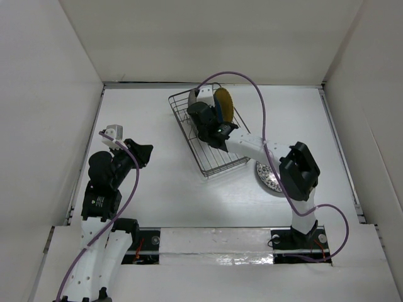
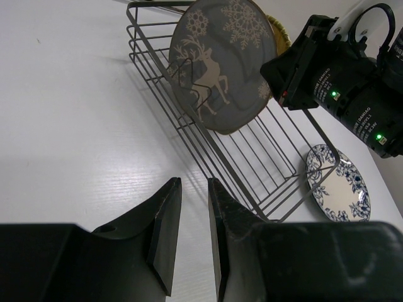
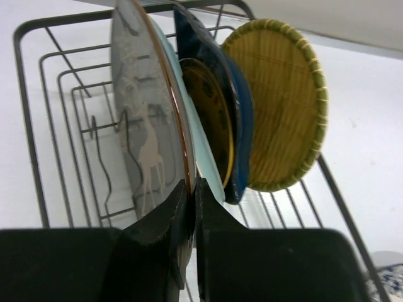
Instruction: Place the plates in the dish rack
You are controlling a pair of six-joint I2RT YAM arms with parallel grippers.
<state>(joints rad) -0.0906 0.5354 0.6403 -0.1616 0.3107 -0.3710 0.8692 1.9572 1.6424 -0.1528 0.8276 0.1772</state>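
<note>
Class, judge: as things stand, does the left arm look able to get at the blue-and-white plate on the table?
Probably not: the dish rack stands between the left gripper and the plate, which lies partly under the right arm.

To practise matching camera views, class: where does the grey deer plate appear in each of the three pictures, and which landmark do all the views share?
Top external: the grey deer plate stands upper centre, at the rack's far end.
Left wrist: the plate is upper centre, its deer face toward the camera.
Right wrist: the plate is left of centre, nearly edge-on, gripped by the right pincer.
Shared landmark: the dish rack.
</note>
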